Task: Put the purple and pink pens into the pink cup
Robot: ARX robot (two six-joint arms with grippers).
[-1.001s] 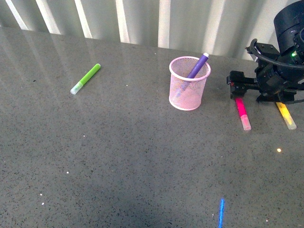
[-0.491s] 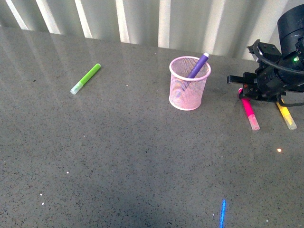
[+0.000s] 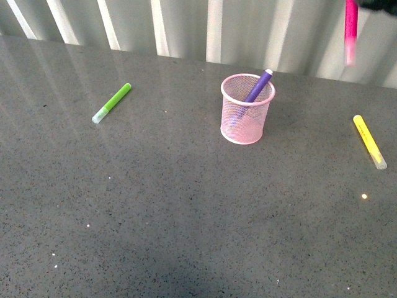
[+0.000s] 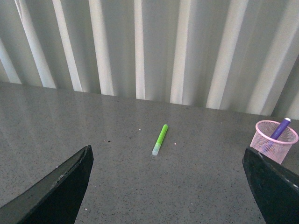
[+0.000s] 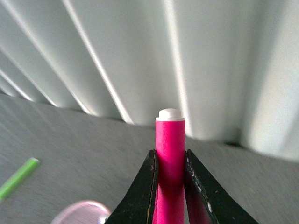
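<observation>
Right claw (image 5: 170, 155): clenched on the pink pen's (image 5: 170, 135) body, with one dark finger (image 5: 142, 193) pressed to each side.
Pink pen, place: up in the air, clear of the surface (image 3: 186, 217). It hangs upright at the top right of the front view, blurred, with its paler end lowest. It is to the right of the pink cup (image 3: 246, 118) and well apart from it.
Pink cup: upright on the grey surface.
Purple pen (image 3: 258, 86): inside the pink cup, leaning on the rim, with one end sticking out above it.
Left claw (image 4: 167, 158): released, fingers (image 4: 60, 191) spread wide with nothing between them.
Lime green pen (image 3: 111, 103): flat on the surface, well to the left of the cup.
Yellow pen (image 3: 370, 141): flat on the surface near the right edge.
</observation>
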